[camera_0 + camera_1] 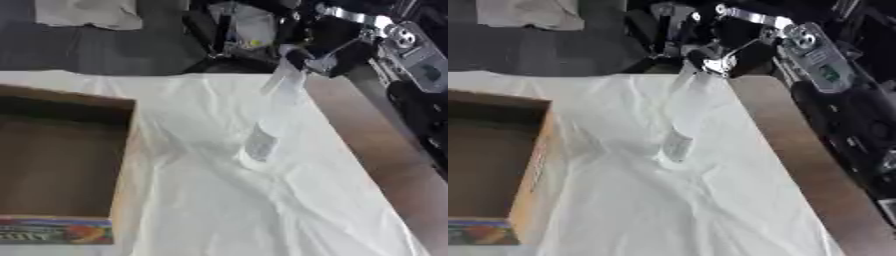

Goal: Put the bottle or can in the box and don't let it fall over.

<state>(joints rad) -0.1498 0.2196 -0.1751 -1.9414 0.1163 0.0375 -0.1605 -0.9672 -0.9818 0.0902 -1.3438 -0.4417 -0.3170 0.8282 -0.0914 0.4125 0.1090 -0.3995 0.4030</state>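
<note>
A clear plastic bottle (273, 112) stands tilted on the white cloth, its base toward me and its top leaning to the far right. My right hand (319, 52) comes in from the upper right and its fingers are curled round the bottle's top end. The open cardboard box (66, 155) sits at the left, its brown inside showing nothing in it. My left hand shows in neither view.
A white cloth (262, 210) covers most of the table; a bare brown strip of the tabletop (389, 160) runs along the right edge. Dark equipment and a pale cloth (87, 12) lie beyond the far edge.
</note>
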